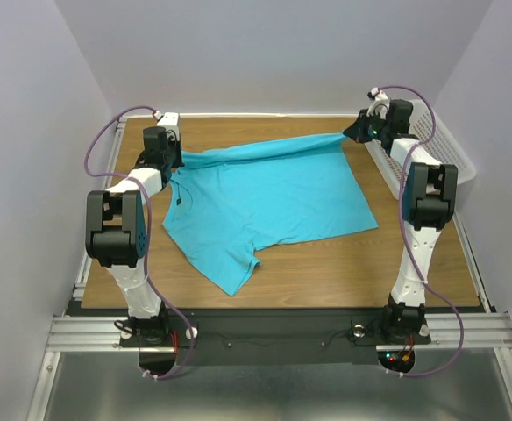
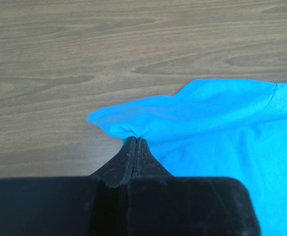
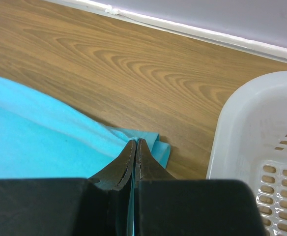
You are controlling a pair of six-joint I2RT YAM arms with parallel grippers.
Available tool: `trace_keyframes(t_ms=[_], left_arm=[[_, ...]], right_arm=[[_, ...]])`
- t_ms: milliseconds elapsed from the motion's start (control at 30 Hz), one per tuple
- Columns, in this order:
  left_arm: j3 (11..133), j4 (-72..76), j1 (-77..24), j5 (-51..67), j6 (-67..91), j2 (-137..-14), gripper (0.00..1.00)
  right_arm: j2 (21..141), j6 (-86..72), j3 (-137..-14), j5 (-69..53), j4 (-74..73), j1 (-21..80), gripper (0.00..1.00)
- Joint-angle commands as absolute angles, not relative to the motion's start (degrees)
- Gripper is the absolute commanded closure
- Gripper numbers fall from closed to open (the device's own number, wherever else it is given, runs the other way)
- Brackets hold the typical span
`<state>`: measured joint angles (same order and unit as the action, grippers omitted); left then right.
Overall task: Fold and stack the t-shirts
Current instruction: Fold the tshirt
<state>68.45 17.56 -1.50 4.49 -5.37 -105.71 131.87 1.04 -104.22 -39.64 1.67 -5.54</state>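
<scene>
One turquoise t-shirt (image 1: 269, 206) is spread over the middle of the wooden table, its far edge pulled taut between my two grippers. At the far left my left gripper (image 1: 175, 158) is shut on a bunched edge of the t-shirt (image 2: 192, 123), the fabric puckered at the left gripper's (image 2: 135, 139) tips. My right gripper (image 1: 359, 133) at the far right is shut on another corner of the t-shirt (image 3: 40, 147), cloth sandwiched between the right gripper's (image 3: 135, 141) black fingers. A sleeve points toward the near edge.
A white perforated basket (image 1: 440, 145) stands along the table's right side, close beside the right gripper; its rim (image 3: 232, 128) shows in the right wrist view. Grey walls enclose the table (image 1: 326, 263) on three sides.
</scene>
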Motion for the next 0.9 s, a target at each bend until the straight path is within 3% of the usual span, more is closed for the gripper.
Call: trace_keyframes(t_ms=[0,867], left_arm=[[66.7,19.4,-1.5,4.0,-6.2,-101.0,1.00],[65.3,17.8,-3.3,2.0,-6.9,-101.3,1.00]], right_arm=[[127.6,3.1,-103.4,-38.5,3.3,-5.3,0.98],[124.9,5.2,-99.3,-37.5,3.2,-5.3,0.97]])
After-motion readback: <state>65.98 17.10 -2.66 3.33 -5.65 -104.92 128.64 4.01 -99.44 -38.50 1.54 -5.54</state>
